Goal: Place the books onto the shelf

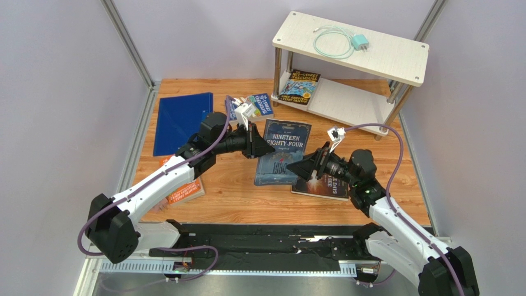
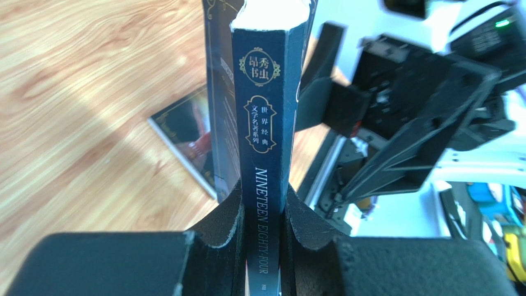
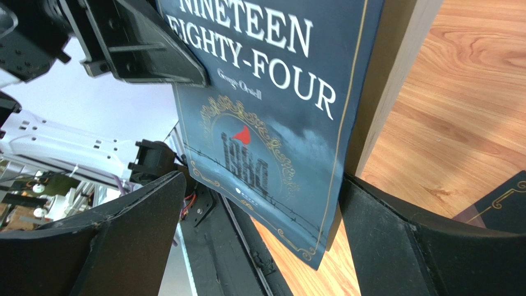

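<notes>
nineteen eighty-four [image 1: 285, 140] hangs over the table [image 1: 234, 185], our left gripper [image 2: 262, 213] clenched on its spine, our right gripper [image 3: 259, 216] spread wide about its near corner; its long axis runs away from us, the shelf [image 1: 395, 60] beyond, rightward.

Premises: robotics test cell in a laboratory. Evidence: a wood-grain tabletop [image 1: 231, 197] boxed in by plain pale panels [image 1: 62, 92] on aluminium frame posts [image 1: 126, 40]. Two robot arms, left [image 1: 154, 182] and right [image 1: 401, 228], are bolted to a black base rail [image 1: 265, 243] at the near edge. Purple cabling [image 1: 395, 145] runs along the arms, and slotted cable trunking [image 1: 148, 266] lies in front of the rail.
</notes>
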`<state>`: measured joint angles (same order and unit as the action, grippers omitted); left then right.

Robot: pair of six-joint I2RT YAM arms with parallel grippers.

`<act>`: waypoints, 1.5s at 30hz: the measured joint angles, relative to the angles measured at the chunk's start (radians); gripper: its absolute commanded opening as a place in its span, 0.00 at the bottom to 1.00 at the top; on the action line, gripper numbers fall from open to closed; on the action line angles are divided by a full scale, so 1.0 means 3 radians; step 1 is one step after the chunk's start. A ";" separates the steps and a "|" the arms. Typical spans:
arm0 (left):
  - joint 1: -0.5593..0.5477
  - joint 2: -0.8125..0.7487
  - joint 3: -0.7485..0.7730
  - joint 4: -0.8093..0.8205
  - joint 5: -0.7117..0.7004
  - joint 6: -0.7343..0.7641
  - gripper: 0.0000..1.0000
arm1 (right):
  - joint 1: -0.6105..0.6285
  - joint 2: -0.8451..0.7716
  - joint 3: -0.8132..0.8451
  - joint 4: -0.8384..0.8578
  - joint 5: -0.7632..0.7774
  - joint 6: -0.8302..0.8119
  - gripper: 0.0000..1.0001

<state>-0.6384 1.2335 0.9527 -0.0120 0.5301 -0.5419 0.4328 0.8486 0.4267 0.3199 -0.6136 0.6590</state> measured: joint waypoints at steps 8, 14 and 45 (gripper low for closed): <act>0.0037 0.0048 0.0242 0.0111 0.0235 -0.0122 0.00 | 0.0000 0.0056 -0.0111 0.0214 -0.0114 0.0095 1.00; 0.0060 0.0048 0.0417 0.0262 0.0407 -0.0276 0.00 | 0.0000 0.0103 -0.0182 0.0278 -0.0130 0.0142 1.00; 0.0233 0.0093 0.0552 -0.0524 -0.1059 -0.0028 0.91 | -0.0010 0.0473 -0.0069 0.0092 0.0130 0.0481 0.00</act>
<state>-0.5686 1.2613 1.1183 -0.1692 0.2123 -0.5503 0.4297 0.9905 0.4061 0.3473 -0.5747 0.8032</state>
